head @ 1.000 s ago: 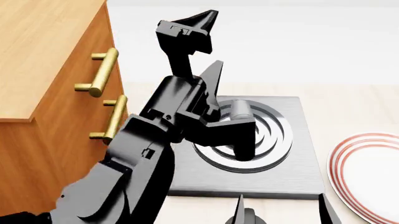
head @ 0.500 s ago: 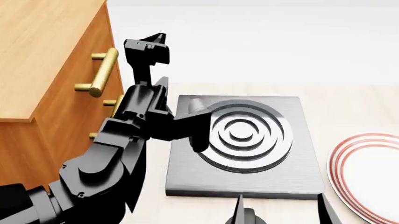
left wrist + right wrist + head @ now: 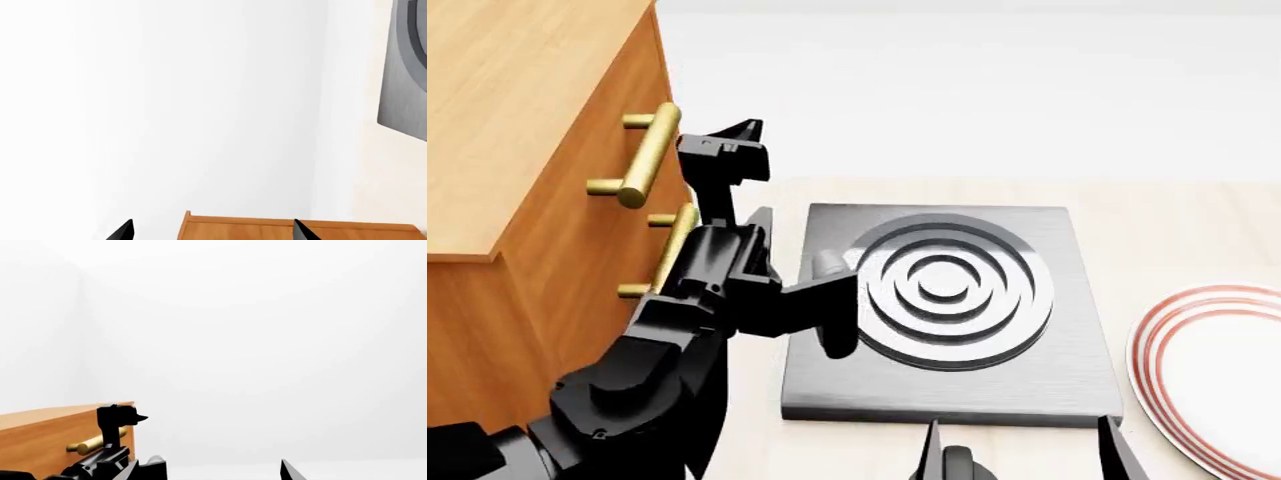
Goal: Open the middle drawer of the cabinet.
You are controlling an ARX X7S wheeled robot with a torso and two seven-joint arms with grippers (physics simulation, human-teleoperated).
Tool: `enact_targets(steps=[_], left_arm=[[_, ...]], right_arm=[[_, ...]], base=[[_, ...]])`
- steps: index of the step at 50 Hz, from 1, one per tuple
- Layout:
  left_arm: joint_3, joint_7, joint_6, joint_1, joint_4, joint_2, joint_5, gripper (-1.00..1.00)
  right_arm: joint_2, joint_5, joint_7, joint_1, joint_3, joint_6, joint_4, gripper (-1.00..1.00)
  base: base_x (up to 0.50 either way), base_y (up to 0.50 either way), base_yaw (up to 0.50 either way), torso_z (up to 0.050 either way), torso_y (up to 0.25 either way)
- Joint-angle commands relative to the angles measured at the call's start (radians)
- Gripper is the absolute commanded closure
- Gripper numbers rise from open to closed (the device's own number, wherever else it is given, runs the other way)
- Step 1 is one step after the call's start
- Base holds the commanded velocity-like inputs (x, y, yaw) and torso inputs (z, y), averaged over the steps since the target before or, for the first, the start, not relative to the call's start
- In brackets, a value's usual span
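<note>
- At the left edge of the bench we see the cabinet (image 3: 521, 150), tall and orange-brown, with its flat top turned toward the head camera.
- On its front, which faces the middle of the bench, there are two brass bar handles. The upper handle (image 3: 647, 155) belongs to the topmost front.
- The middle drawer (image 3: 614, 285) is the front just under it, and its handle (image 3: 670, 250) is partly hidden behind the left arm. We see no gap around this front, so it looks closed.
- The left gripper (image 3: 731, 160) stands just beside the drawer fronts, at about the height of the upper handle, with its tips pointing up. We cannot tell if it touches a handle.
- In the left wrist view its two fingertips (image 3: 123, 231) are apart, and nothing is between them; behind them shows the edge of the cabinet (image 3: 300, 227).
- In the middle of the bench lies the grey hotplate (image 3: 948, 310) with round rings.
- At the near edge of the bench the right gripper (image 3: 1021, 450) shows only two dark tips, and they stand apart with nothing between them.
- At the right edge we see a white plate (image 3: 1214, 375) with red rings, cut by the frame.
</note>
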Motion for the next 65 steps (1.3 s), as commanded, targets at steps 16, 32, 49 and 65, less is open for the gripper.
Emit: enact_targets(steps=[16, 32, 49, 65], left_arm=[[-0.002, -0.005, 0.029, 0.025, -0.043, 0.0, -0.101, -1.0], [0.002, 0.005, 0.008, 0.048, -0.038, 0.0, -0.033, -1.0], [0.002, -0.009, -0.004, 0.076, -0.034, 0.0, -0.04, -1.0], [0.002, -0.029, 0.012, 0.116, -0.058, 0.0, -0.044, -1.0]], right_arm=[[0.012, 0.003, 0.012, 0.003, -0.013, -0.003, 0.006, -1.0], [0.019, 0.007, 0.017, 0.007, -0.019, -0.006, 0.007, -1.0], [0.028, 0.014, 0.024, 0.006, -0.025, -0.007, 0.0, -1.0], [0.034, 0.015, 0.025, 0.006, -0.033, -0.015, 0.006, -1.0]], base=[[0.0, 0.0, 0.0, 0.0, 0.0], [0.0, 0.0, 0.0, 0.0, 0.0], [0.0, 0.0, 0.0, 0.0, 0.0], [0.0, 0.0, 0.0, 0.0, 0.0]])
